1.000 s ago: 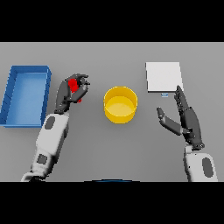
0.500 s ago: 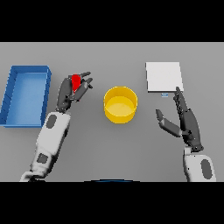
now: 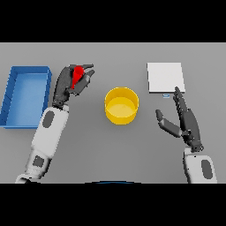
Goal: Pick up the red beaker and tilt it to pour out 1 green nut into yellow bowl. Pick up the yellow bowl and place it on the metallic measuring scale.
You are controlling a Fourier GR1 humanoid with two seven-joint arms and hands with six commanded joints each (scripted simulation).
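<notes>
My left hand (image 3: 67,83) is curled round the red beaker (image 3: 78,74), holding it left of the yellow bowl (image 3: 121,105); only the beaker's top shows between the fingers. The bowl stands at the table's middle, apart from both hands. No green nut can be made out. The metallic scale (image 3: 165,77) lies flat at the back right. My right hand (image 3: 184,120) hovers open, fingers straight, just right of the bowl and in front of the scale.
A blue tray (image 3: 25,96) sits at the far left, close beside my left forearm (image 3: 47,132).
The left hand has lifted the red beaker slightly and turned it, so more red shows between the fingers. The right hand has barely shifted.
</notes>
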